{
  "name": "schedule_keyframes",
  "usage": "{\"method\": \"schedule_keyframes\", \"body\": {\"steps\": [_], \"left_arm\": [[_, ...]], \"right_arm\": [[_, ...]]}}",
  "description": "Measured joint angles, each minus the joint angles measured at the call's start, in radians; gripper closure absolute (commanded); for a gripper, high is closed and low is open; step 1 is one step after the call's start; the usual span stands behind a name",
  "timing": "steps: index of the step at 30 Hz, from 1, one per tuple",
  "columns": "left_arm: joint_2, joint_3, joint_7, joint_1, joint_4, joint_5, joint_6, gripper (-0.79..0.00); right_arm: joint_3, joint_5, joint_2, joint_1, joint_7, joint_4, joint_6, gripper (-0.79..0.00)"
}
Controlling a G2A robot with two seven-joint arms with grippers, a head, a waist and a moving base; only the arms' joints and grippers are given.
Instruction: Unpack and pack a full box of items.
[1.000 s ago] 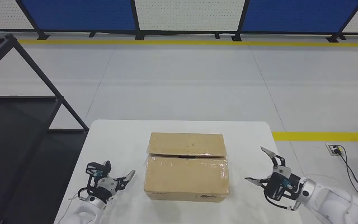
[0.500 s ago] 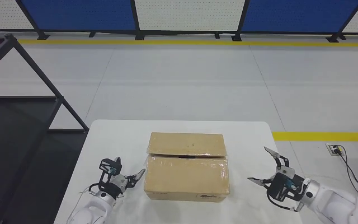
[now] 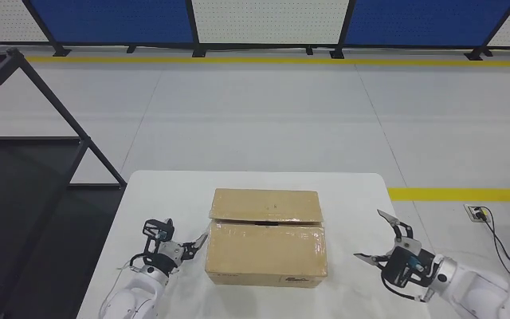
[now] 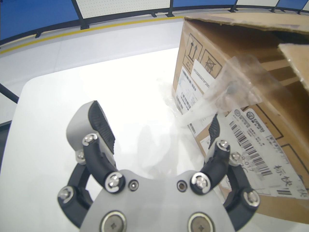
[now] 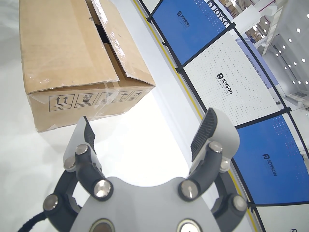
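Observation:
A brown cardboard box (image 3: pixel 266 236) with its top flaps folded down stands in the middle of the white table (image 3: pixel 167 199). Loose clear tape (image 4: pixel 227 92) hangs off the box's (image 4: pixel 241 56) end wall. My left gripper (image 3: pixel 182 242) is open just beside that end of the box, one fingertip (image 4: pixel 214 127) close to the tape, nothing held. My right gripper (image 3: pixel 376 237) is open over the table past the box's other end, a short gap away. In the right wrist view the box (image 5: pixel 72 49) lies beyond the open gripper (image 5: pixel 147 126).
A dark metal rack (image 3: pixel 40 159) stands left of the table. Blue and white partition panels (image 3: pixel 263 20) line the far floor, with a yellow line (image 3: pixel 446 194) to the right. Bare tabletop lies around the box on all sides.
My left gripper has moved forward and rightward up to the box's end. The right gripper shifted slightly right and stays open.

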Motion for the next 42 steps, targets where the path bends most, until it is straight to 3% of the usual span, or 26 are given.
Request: {"method": "schedule_keyframes", "body": {"steps": [14, 29, 42], "left_arm": [[-0.01, -0.006, 0.012, 0.013, -0.005, -0.015, 0.019, -0.785], [-0.029, 0.05, -0.031, -0.042, 0.031, -0.001, 0.032, -0.785], [-0.059, 0.083, -0.046, -0.111, 0.116, -0.045, 0.184, -0.785]], "right_arm": [[0.005, -0.008, 0.003, 0.002, -0.005, 0.002, -0.014, -0.785], [0.008, -0.01, 0.005, -0.004, -0.02, 0.016, -0.008, -0.785], [0.023, -0.007, 0.007, -0.016, -0.02, 0.009, -0.005, -0.785]]}}
